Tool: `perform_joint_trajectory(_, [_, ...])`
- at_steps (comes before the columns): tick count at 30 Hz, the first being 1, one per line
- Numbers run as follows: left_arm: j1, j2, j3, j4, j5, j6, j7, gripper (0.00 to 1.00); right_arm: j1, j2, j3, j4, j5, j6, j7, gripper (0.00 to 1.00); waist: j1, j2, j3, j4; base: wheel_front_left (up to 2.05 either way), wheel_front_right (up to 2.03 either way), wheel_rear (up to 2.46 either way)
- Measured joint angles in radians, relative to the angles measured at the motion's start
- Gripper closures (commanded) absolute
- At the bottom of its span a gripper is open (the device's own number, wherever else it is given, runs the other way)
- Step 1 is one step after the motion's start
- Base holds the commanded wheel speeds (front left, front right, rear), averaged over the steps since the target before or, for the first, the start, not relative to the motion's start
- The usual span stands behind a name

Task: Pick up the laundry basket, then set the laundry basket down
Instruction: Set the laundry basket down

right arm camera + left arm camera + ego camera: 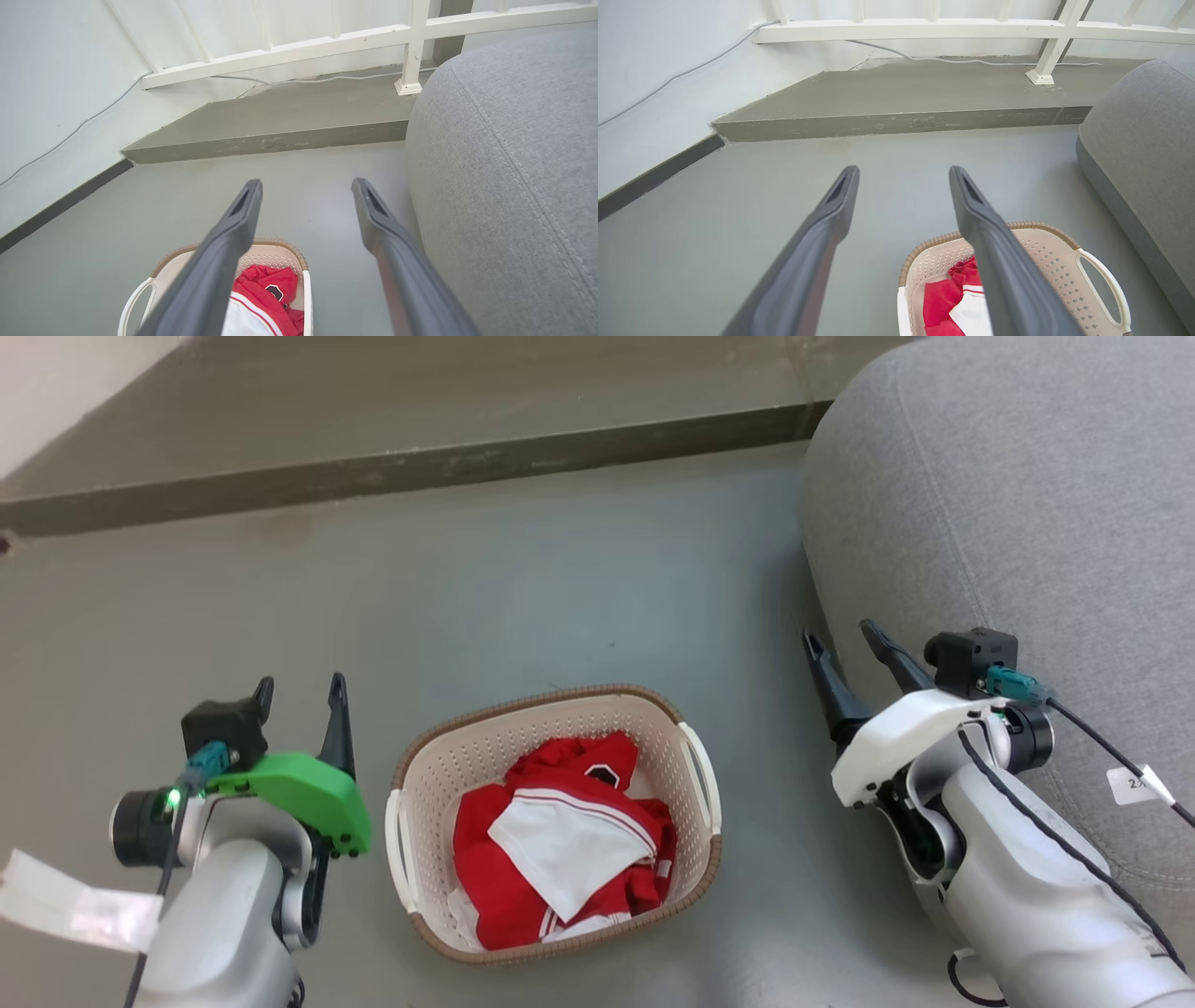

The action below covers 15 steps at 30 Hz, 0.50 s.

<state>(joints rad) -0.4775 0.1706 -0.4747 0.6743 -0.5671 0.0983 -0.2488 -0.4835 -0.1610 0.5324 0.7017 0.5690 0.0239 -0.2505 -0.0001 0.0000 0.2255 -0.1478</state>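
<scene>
I'm at the approach — nothing is gripped yet. My left gripper hangs empty with fingers spread, the laundry basket on the floor just to its right. My right gripper, also spread and empty, has the basket down to its left and a grey cushion close on its other side. Next, I judge, each hand must drop to its nearest white handle and close.

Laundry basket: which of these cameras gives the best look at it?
The head view: the whole laundry basket shows from above, with both white handles, the brown rim and red-and-white clothes inside. Each wrist view cuts it off at the bottom edge, with a dark pincer finger across it.
</scene>
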Motion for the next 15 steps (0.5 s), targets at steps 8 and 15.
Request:
perform_joint_trajectory(8, [0.126,0.001,0.028,-0.134,0.055,0.017,0.0,0.0,0.079,-0.015,-0.037,-0.097,-0.056,-0.035,0.0,0.0,0.0,0.0,-0.057,0.001,0.0,0.0,0.0])
perform_joint_trajectory(15, [0.23,0.001,0.053,-0.232,0.099,0.018,-0.003,0.0,0.148,-0.026,-0.058,-0.173,-0.104,-0.069,0.0,0.0,0.0,0.0,-0.101,0.007,0.0,0.0,0.0])
